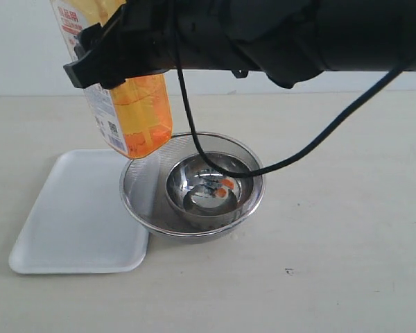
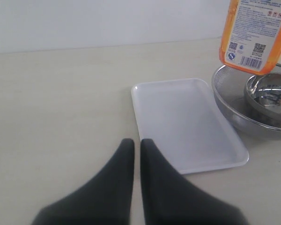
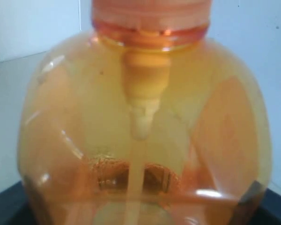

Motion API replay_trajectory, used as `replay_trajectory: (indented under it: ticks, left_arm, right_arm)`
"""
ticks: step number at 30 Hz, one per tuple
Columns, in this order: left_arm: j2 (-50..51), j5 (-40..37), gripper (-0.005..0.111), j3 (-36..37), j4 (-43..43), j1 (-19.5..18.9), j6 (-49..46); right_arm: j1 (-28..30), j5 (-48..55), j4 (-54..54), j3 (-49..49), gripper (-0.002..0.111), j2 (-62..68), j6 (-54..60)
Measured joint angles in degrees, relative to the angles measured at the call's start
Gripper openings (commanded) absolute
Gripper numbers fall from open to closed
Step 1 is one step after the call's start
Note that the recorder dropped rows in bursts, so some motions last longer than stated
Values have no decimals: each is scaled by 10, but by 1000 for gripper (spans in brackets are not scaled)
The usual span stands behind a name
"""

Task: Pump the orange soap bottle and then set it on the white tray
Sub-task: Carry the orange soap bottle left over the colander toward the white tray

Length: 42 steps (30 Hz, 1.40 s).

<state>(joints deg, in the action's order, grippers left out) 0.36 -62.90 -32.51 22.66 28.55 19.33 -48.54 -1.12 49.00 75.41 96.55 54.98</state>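
Right gripper (image 1: 100, 59): clamped around the upper body of the orange soap bottle (image 1: 142, 114), holding it in the air and clear of every surface.
Orange soap bottle: tilted; its base hangs below the right gripper, over the strainer's rim on the side next to the tray. Orange liquid fills the lower part, and the right wrist view shows the pump tube running down inside.
Left gripper (image 2: 136, 145): fingers drawn almost together with only a thin slit between them, holding nothing, above bare table (image 1: 347, 243).
White tray (image 2: 178, 117): just ahead of the left gripper's tips, flat on the table, nothing on it.
Strainer (image 1: 142, 191): below the right gripper, touching the tray's edge; it holds the steel bowl (image 1: 175, 186).
Steel bowl: the shiny bottom shows orange patches; I cannot tell whether they are soap or reflection.
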Motion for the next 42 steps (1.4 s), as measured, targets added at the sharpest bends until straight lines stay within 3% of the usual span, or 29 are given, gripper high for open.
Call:
replay_trajectory:
  ticks: [42]
  left_arm:
    - [0, 0, 5, 0, -4, 0, 0]
  right_arm:
    - [-29, 189, -12, 248, 0, 180, 53]
